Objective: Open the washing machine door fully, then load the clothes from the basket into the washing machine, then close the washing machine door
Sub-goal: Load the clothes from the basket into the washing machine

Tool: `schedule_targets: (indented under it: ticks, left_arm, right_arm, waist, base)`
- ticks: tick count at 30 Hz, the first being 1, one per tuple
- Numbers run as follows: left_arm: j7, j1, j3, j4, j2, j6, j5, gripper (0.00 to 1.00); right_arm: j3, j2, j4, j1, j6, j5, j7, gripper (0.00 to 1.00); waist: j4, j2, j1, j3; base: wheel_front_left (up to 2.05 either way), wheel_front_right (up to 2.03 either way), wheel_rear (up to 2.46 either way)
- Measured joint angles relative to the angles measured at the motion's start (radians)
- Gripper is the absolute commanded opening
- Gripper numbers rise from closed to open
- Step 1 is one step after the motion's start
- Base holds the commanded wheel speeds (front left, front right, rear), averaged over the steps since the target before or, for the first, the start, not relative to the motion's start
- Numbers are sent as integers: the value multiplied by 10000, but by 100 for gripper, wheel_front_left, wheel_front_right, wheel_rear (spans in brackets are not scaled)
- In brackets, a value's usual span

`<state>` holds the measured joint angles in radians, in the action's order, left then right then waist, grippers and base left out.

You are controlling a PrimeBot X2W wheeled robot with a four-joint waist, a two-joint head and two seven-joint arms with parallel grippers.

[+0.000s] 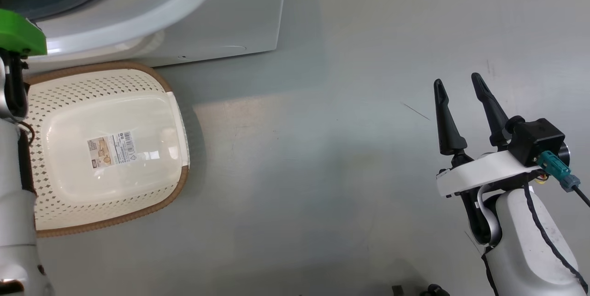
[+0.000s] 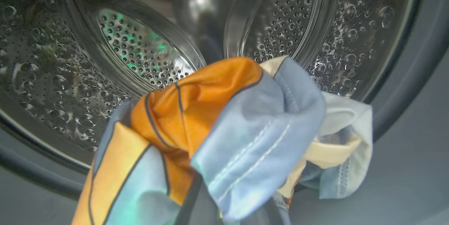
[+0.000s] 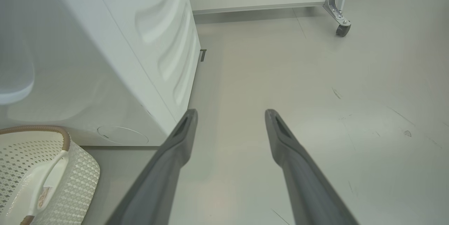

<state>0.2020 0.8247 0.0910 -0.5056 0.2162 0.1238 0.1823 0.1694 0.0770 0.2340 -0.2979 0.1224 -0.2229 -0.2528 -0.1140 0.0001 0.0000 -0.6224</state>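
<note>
Clothes [image 2: 224, 130], blue and orange, hang bunched at the mouth of the washing machine [image 1: 230, 19] drum [image 2: 287, 18], my left hand clamped shut on them. My right hand [image 1: 457, 80] is wide open, holding nothing, well apart from the basket [image 1: 92, 210].

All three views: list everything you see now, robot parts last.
washing machine: one, white, head view's top left
drum: one, perforated steel, ahead in left wrist view
clothes: one bundle, light blue, orange and cream, at the drum mouth
basket: one, cream-white with brown rim, on the floor before the washing machine, no clothes inside
barcode sticker: one, pale, on the basket's bottom
caster wheel: one, dark, far end of right wrist view
left gripper: one, dark, shut on the clothes
right gripper: one, dark fingers, open, above the floor right of the basket
</note>
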Motion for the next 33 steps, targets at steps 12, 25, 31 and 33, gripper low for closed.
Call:
schedule_targets:
  ticks: [12,25,31,33]
  left_arm:
    - [-951,1442,17,-416,608,2,33,0]
    - [-1496,2993,-40,-729,922,2,267,0]
    - [-1333,3497,-326,-773,1152,4,245,0]
    - [-1066,3737,-479,-656,1181,4,213,0]
  right_arm:
    - [59,-75,-136,-12,0,-153,0,100]
    - [115,-111,-251,-107,0,-159,0,100]
    - [244,-125,-293,-227,0,-159,0,100]
    - [259,-127,-295,-229,0,-159,0,100]
  waist:
    - [-270,0,0,-721]
    - [-409,0,0,-1665]
    - [-431,0,1,-1970]
    - [-441,0,1,-2054]
  base:
    - [0,0,0]
    - [0,0,0]
    - [0,0,0]
    - [0,0,0]
